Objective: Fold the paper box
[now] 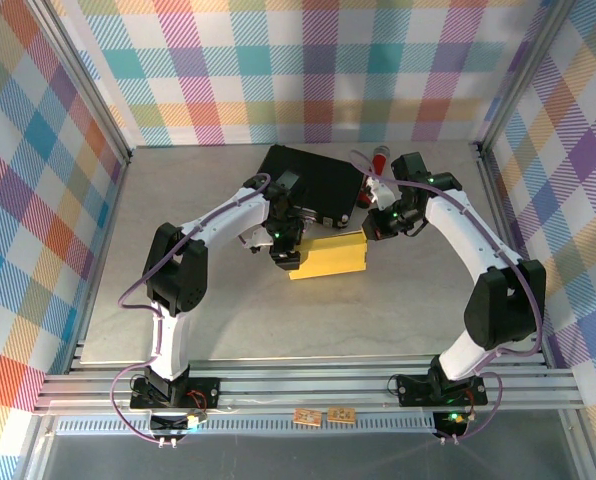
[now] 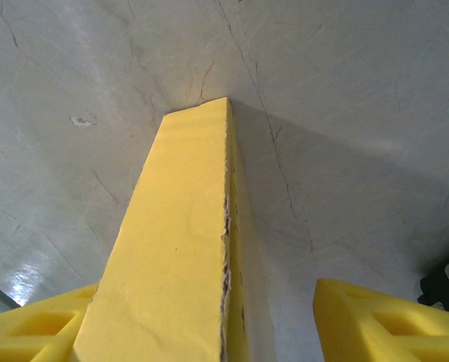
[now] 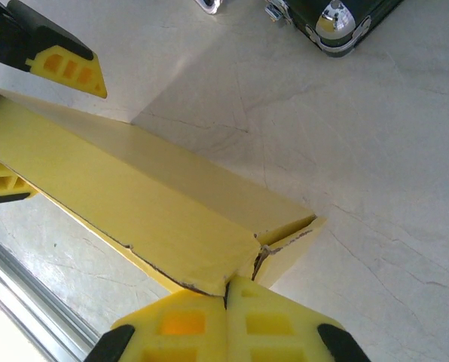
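Note:
The paper box (image 1: 330,256) is bright yellow cardboard, lying partly folded on the table in front of the black case. My left gripper (image 1: 286,250) is at its left end. In the left wrist view the left gripper (image 2: 209,320) is open and straddles a raised folded panel of the paper box (image 2: 179,249); the panel lies against the left finger (image 2: 36,332), with a gap to the right finger (image 2: 383,320). My right gripper (image 1: 374,228) is at the box's right end. The right gripper (image 3: 226,298) is shut, pinching the corner edge of the paper box (image 3: 134,204).
The black hard case (image 1: 313,183) lies just behind the box, and its metal-trimmed corner (image 3: 345,15) is close to the right gripper. A red-tipped object (image 1: 378,156) sits by the case's right corner. Plaid walls enclose the grey table (image 1: 238,320), with bare surface toward the near edge.

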Controlling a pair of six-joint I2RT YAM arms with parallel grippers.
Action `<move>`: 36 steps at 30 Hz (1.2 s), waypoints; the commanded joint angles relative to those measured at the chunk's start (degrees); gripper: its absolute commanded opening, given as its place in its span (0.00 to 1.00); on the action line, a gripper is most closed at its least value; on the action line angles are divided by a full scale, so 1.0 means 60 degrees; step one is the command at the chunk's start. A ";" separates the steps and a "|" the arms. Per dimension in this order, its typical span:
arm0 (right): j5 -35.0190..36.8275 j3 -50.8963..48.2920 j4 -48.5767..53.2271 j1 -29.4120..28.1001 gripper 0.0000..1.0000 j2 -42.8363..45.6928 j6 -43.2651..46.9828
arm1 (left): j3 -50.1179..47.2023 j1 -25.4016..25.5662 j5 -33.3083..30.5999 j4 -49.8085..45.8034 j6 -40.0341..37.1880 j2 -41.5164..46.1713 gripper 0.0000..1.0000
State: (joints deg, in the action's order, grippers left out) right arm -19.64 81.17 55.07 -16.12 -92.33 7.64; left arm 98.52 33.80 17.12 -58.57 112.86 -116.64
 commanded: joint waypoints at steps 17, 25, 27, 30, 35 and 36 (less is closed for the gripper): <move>-0.0122 -0.1285 -0.0963 -0.0012 0.00 0.0655 0.0026 | 0.0148 -0.0096 0.0068 -0.0332 0.0804 -0.0291 0.59; 0.0042 -0.1805 -0.1293 -0.0023 0.00 0.0975 0.0045 | 0.0184 -0.0097 0.0039 -0.0293 0.0804 -0.0280 0.57; 0.0108 -0.1944 -0.1389 -0.0035 0.00 0.1082 0.0021 | 0.0151 -0.0097 0.0032 -0.0303 0.0804 -0.0264 0.57; 0.0224 -0.2156 -0.1494 -0.0102 0.00 0.1230 0.0030 | 0.0082 -0.0097 0.0045 -0.0248 0.0832 -0.0244 0.56; 0.0578 -0.2709 -0.1767 -0.0339 0.00 0.1586 0.0064 | -0.0082 -0.0097 0.0032 -0.0116 0.0873 -0.0181 0.56; 0.0680 -0.2832 -0.1854 -0.0405 0.00 0.1715 0.0058 | -0.0140 -0.0097 0.0009 -0.0059 0.0877 -0.0161 0.55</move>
State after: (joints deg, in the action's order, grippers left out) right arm -17.32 66.67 43.05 -17.39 -83.57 7.33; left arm 98.50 33.80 17.08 -58.37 112.86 -116.95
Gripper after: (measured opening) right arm 0.065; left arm 0.553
